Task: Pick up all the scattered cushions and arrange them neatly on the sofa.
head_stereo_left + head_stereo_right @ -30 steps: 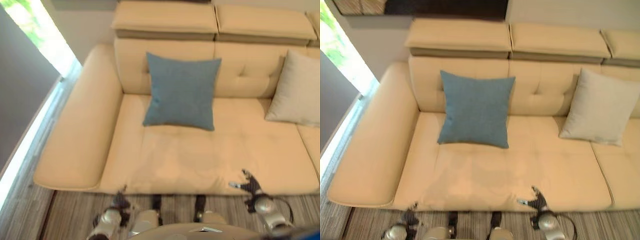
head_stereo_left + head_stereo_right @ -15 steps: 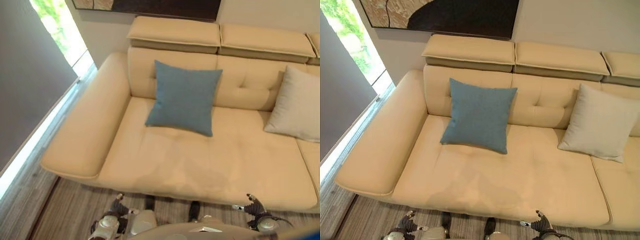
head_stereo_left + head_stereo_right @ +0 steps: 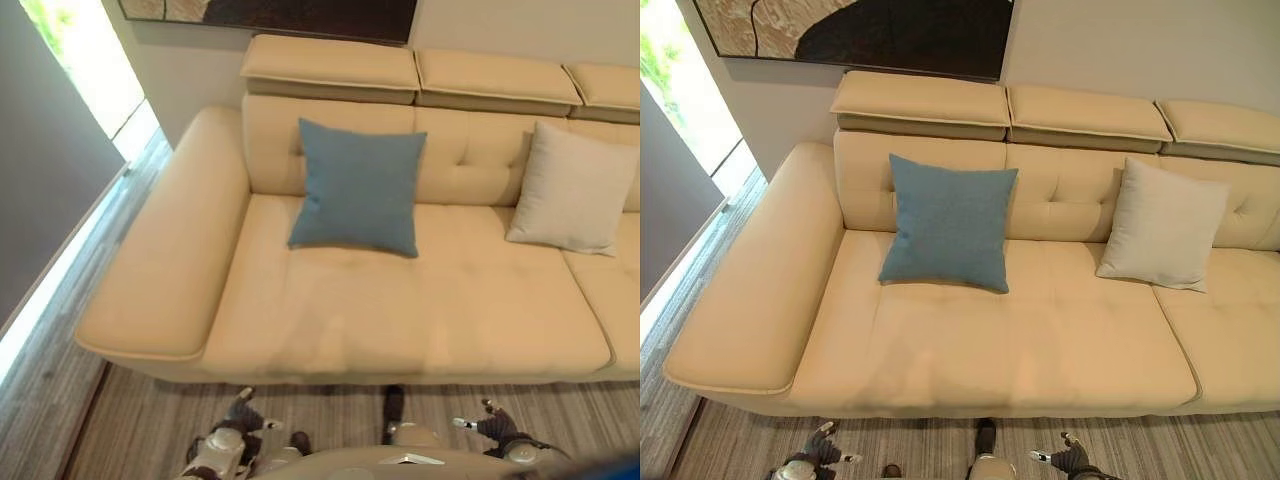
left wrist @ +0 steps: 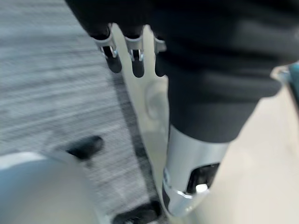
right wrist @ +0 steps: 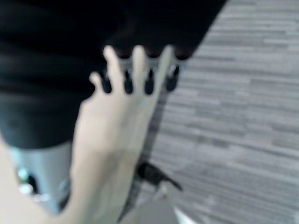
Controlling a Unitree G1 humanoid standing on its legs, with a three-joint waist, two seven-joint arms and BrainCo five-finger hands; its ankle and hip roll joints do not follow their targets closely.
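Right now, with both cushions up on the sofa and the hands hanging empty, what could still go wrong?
1. The blue cushion leans on the backrest, its lower edge out on the seat; a nudge could tip it forward.
2. The cream cushion stands tilted near the seam between seats and might slump sideways.
3. The left hand and right hand hang open, low in front of the sofa, and could catch its front edge.

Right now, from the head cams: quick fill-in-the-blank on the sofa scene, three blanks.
1. The blue cushion leans against the sofa's ____.
2. The cream cushion sits to the robot's ____ of the blue one.
3. The left hand and right hand hang over the floor, holding ____.

Missing: backrest; right; nothing
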